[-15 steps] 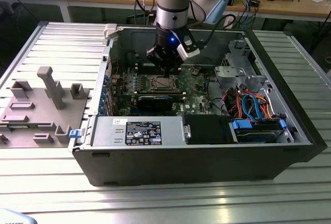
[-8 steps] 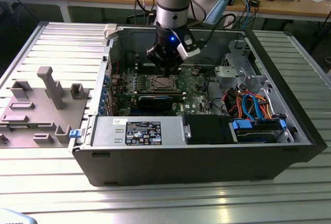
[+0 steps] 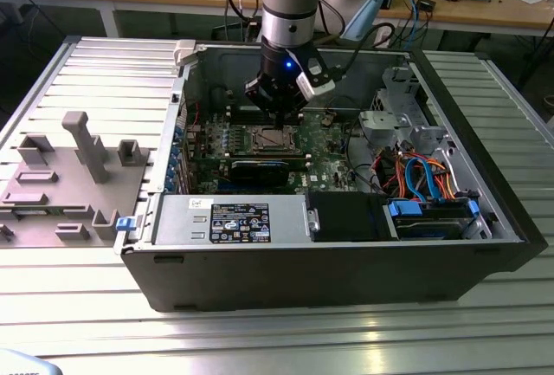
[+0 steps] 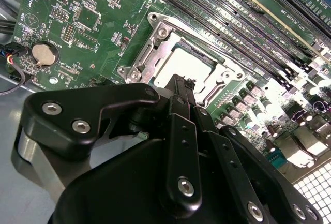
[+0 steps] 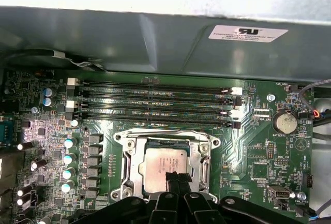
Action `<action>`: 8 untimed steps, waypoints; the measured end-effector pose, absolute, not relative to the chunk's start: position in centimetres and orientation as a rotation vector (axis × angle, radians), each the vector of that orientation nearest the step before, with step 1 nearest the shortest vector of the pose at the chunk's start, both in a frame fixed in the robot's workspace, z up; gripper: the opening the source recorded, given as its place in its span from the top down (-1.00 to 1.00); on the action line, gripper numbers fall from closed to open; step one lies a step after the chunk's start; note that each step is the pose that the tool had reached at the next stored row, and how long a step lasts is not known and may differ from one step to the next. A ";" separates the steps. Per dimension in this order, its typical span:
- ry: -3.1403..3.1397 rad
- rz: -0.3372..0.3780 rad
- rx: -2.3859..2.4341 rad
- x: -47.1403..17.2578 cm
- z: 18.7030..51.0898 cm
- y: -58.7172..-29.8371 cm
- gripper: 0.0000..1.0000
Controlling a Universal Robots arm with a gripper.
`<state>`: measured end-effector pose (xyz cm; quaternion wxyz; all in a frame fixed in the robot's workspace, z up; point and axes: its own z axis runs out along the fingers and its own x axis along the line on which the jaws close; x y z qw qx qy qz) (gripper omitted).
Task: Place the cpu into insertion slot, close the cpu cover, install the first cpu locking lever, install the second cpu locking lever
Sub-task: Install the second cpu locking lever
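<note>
The cpu [image 5: 161, 163] lies flat in the insertion slot [image 5: 125, 185], its silvery top showing. The cpu cover [image 5: 168, 140], a silvery frame, lies down around the chip. My gripper [image 5: 178, 178] is shut, its black fingertips together and resting at one edge of the chip. In the second wrist view the gripper [image 4: 182, 85] reaches over the cpu [image 4: 187, 64] and the cover [image 4: 155, 45]. The exterior view has the gripper [image 3: 277, 122] straight above the socket [image 3: 270, 139] inside the open computer case. I cannot tell how the locking levers stand.
Long memory slots [image 5: 155, 102] run beside the socket, with a coin battery [image 5: 284, 123] nearby. A black graphics card [image 3: 260, 170], the power supply [image 3: 229, 219] and a drive cage with cables [image 3: 424, 176] fill the case. A grey fixture [image 3: 69, 176] lies at the exterior view's left.
</note>
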<state>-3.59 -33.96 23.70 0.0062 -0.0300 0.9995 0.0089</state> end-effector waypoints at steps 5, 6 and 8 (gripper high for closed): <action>3.127 0.035 -0.094 -3.6 23.7 -34.7 0.79; 3.127 0.038 -0.094 -3.6 23.7 -34.9 0.79; 3.127 0.049 -0.094 -3.6 23.6 -35.5 0.79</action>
